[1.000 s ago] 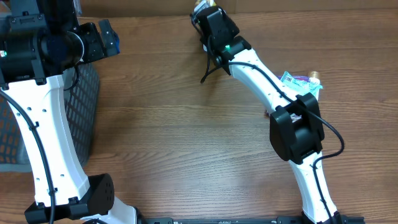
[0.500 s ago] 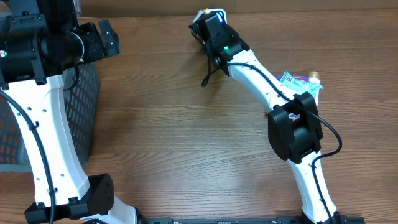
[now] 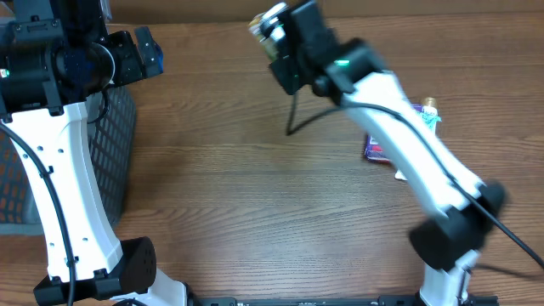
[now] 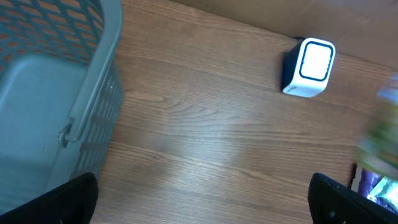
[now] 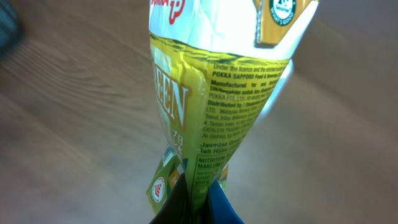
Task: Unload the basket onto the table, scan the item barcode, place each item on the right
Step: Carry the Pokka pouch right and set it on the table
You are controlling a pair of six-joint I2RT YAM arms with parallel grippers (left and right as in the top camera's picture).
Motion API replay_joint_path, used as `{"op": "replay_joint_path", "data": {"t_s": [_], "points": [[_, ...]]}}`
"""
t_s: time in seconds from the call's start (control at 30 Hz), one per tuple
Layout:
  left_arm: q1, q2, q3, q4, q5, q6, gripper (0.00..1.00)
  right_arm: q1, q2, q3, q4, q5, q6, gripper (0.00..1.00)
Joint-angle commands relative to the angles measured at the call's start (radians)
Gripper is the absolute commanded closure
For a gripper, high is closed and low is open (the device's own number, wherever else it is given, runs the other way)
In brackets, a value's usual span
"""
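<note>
Left arm (image 3: 64, 195): white curved link, black joint housings, thin black cable along shell. Left gripper (image 3: 144, 53): black, blue trim; fingers (image 4: 68, 199) matte black. Right arm (image 3: 408, 144): same white shell, black wrist block, green light (image 3: 342, 64) just behind right gripper (image 3: 274, 27).

Basket (image 3: 119, 144) stands on the table (image 3: 238, 195) at the frame's left edge. Packets (image 3: 376, 149) lie at right. Carton (image 3: 269, 25) is at upper centre. In the left wrist view, scanner (image 4: 309, 67) is at upper right.
</note>
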Motion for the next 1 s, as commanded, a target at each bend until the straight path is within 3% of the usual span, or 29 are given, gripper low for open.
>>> {"op": "replay_joint_path", "data": {"t_s": [0.0,0.2,0.47,0.67,0.97], "points": [[0.005,0.007,0.016,0.004,0.003,0.019,0.0,-0.079,-0.12,0.031,-0.094,-0.054,0.33,0.96],[0.005,0.007,0.016,0.004,0.003,0.019,0.0,-0.306,-0.211,0.03,-0.391,-0.142,0.522,0.96],[0.005,0.007,0.016,0.004,0.003,0.019,0.0,-0.609,-0.214,0.0,-0.602,-0.217,0.483,0.96],[0.005,0.007,0.016,0.004,0.003,0.019,0.0,-0.743,-0.24,-0.168,-0.596,-0.264,0.398,0.96],[0.005,0.007,0.016,0.004,0.003,0.019,0.01,-0.797,-0.283,-0.603,-0.378,-0.3,0.392,0.96]]}}
